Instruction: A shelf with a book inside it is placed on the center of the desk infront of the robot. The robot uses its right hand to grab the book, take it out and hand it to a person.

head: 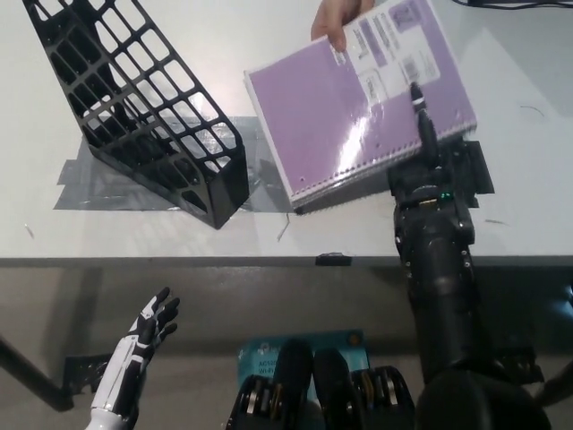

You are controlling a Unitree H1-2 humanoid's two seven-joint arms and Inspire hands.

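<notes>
The purple spiral-bound book is out of the shelf and hangs tilted above the desk's right half. My black right hand holds its lower right corner, with one finger lying across the cover. A person's hand grips the book's top edge from the far side. The black lattice shelf stands slanted on the left of the desk with nothing in it. My white left hand rests below the desk's front edge at the lower left, fingers spread and holding nothing.
Grey tape fixes the shelf's foot to the white desk. A flat black pad lies on the desk under my right hand. The desk's front edge crosses the picture; a blue object lies on the floor below.
</notes>
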